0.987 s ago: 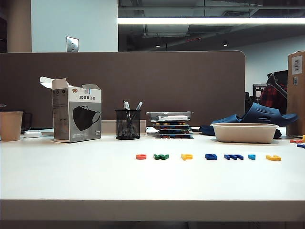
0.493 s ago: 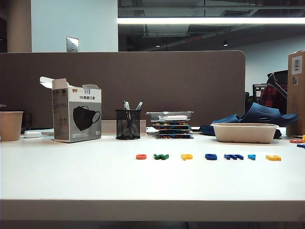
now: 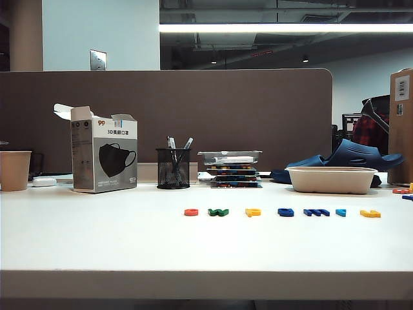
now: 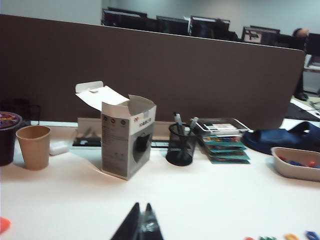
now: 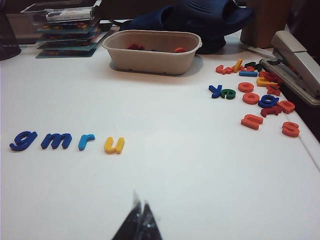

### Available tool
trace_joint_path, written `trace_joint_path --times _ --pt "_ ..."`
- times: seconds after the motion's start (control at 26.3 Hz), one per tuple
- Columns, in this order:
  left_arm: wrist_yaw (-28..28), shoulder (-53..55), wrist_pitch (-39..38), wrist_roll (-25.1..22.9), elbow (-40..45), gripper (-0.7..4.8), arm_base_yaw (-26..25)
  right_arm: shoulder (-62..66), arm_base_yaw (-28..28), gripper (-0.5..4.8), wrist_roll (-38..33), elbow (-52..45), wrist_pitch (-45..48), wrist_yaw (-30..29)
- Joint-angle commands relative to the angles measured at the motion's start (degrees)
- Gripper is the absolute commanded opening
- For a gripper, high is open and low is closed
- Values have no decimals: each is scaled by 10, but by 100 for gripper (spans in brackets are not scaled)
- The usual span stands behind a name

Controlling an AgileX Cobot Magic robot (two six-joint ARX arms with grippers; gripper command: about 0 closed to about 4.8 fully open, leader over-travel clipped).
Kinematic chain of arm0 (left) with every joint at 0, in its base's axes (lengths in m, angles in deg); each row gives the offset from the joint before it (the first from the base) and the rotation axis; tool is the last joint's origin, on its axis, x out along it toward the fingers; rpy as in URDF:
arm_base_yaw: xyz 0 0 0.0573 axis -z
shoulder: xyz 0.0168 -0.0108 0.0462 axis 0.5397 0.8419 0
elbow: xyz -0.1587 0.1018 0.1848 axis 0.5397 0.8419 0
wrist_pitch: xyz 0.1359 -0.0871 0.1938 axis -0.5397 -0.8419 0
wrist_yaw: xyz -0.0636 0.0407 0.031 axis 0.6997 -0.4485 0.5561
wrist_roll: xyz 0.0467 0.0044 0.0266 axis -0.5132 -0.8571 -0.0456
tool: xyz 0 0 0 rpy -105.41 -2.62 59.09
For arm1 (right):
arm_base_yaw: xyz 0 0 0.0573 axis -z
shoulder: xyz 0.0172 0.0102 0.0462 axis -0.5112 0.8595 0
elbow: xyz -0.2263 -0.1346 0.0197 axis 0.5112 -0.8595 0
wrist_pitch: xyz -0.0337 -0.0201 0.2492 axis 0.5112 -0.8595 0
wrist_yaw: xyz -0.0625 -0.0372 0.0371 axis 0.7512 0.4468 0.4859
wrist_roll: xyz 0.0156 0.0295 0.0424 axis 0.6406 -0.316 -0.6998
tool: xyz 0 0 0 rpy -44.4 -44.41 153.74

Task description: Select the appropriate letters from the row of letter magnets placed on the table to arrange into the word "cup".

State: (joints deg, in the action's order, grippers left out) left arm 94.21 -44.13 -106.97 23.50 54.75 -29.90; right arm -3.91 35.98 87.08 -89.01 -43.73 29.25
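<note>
Closed and empty, both grippers hover over the table (image 3: 97, 239): the left gripper (image 4: 141, 222) short of the mask box (image 4: 127, 137), the right gripper (image 5: 139, 220) near the yellow "u" (image 5: 114, 145). The row of letter magnets (image 3: 282, 212) lies untouched, red "c" (image 3: 191, 212) at one end, yellow "p" (image 3: 253, 212) third along. Tiny, flat letters could slide from a pinch or bump neighbours. The beige tray (image 5: 151, 51) holds spare letters; the mesh pen cup (image 4: 181, 145), pens.

Only the fingertips show. The left gripper (image 4: 141, 222) ends in two black, tapering, slightly glossy fingers (image 4: 131, 226). The right gripper (image 5: 140, 220) has the same dark pointed pair.
</note>
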Motion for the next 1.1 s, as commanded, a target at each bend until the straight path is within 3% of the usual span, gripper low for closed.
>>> trace_joint_path --times 0.04,0.27,0.8,0.95,1.1 --pt "9 9 -65 41 -54 -5 0 -5 -1 -1 2 -3 11 0" --pt "33 58 -141 79 -156 -5 0 -5 -1 -1 2 -3 11 0" --pt "240 345 -399 208 -480 -5 0 -5 -1 -1 2 -3 11 0" --pt "252 395 -450 212 -540 -5 8 -5 -1 -1 2 -3 11 0" --pt "226 434 -455 220 -589 -5 64 -5 0 -1 2 -3 11 0"
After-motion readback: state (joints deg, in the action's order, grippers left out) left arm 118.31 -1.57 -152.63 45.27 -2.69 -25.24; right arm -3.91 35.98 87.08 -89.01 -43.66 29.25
